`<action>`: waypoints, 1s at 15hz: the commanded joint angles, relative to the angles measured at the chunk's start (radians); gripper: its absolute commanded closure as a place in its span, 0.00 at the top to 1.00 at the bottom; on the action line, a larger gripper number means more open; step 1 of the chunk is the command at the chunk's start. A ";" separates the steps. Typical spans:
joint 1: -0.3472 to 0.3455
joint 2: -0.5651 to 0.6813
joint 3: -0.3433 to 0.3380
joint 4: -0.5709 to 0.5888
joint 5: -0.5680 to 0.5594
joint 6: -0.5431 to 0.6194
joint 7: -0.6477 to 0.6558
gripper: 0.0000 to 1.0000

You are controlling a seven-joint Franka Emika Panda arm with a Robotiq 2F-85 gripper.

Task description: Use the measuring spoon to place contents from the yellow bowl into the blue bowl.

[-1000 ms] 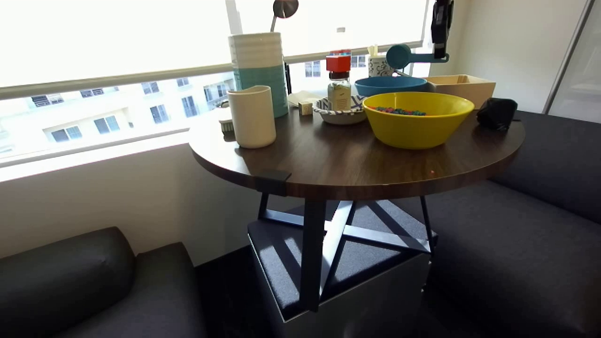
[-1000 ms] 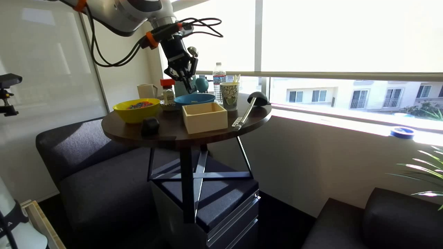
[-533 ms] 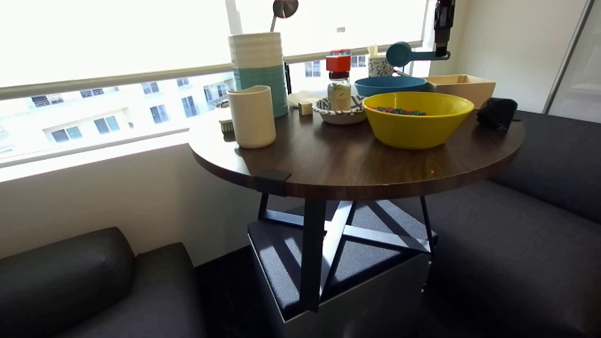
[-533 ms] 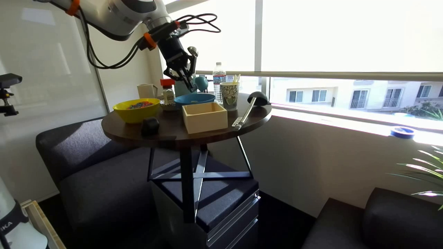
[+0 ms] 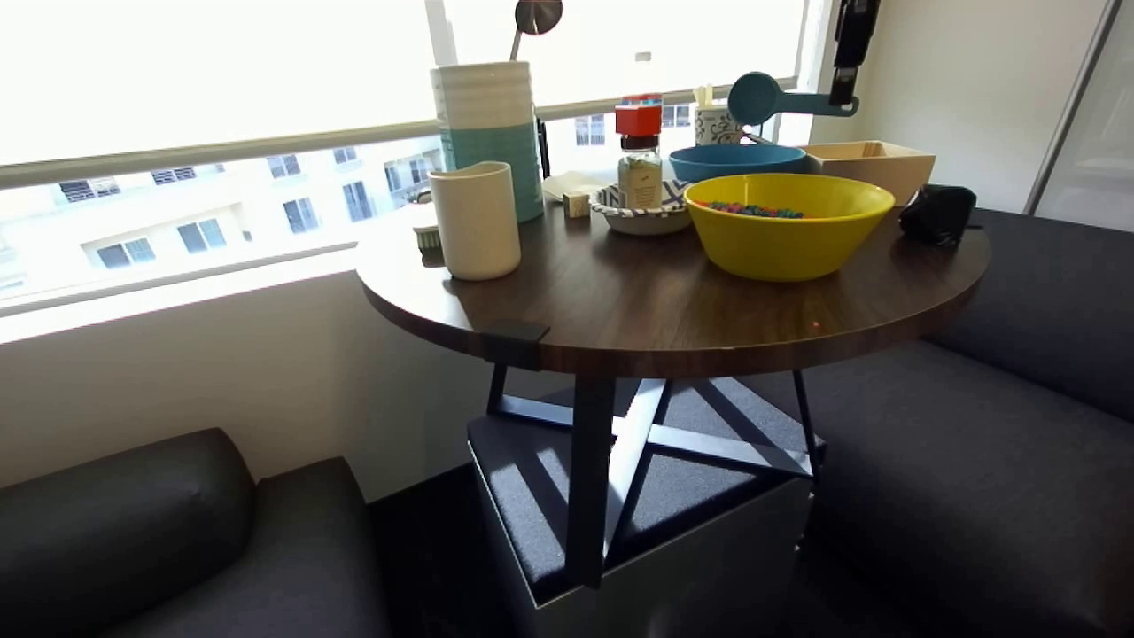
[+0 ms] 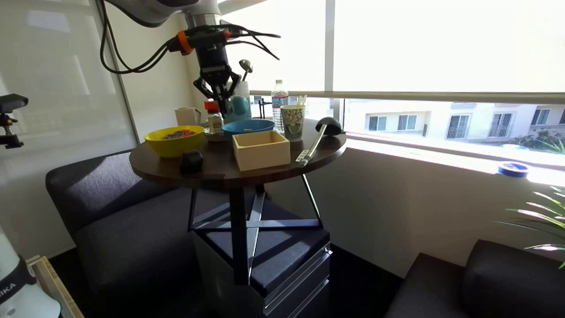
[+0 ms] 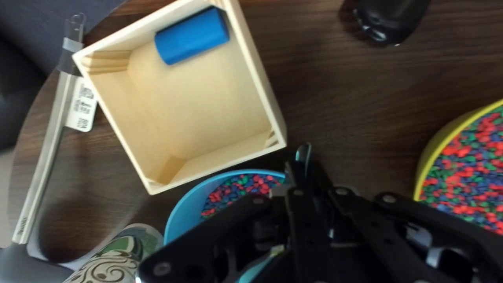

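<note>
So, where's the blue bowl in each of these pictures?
In an exterior view: blue bowl right of centre, behind the yellow bowl.
In an exterior view: blue bowl slightly left of centre, behind the wooden box.
Wrist view: blue bowl low, left of centre, partly hidden by the gripper.
Shared landmark: the yellow bowl, at the wrist view's right edge.

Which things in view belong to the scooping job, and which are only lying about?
For the job:
teal plastic measuring spoon, held by the black gripper
wide, round yellow bowl of multicoloured bits
smaller round blue bowl, also holding bits

Seemingly just lying about:
square pale wooden box
blue cylinder inside it
cylindrical cream mug
clear red-lidded jar
patterned paper cup
</note>
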 commanded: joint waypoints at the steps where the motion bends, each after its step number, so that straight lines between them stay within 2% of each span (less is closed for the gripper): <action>1: 0.004 -0.018 -0.062 0.060 0.164 -0.191 -0.140 0.02; 4: -0.001 -0.003 -0.095 0.104 0.258 -0.359 -0.214 0.02; 8: -0.002 0.038 -0.108 0.142 0.372 -0.559 -0.245 0.02; 15: -0.030 0.180 -0.094 0.178 0.526 -0.804 -0.141 0.02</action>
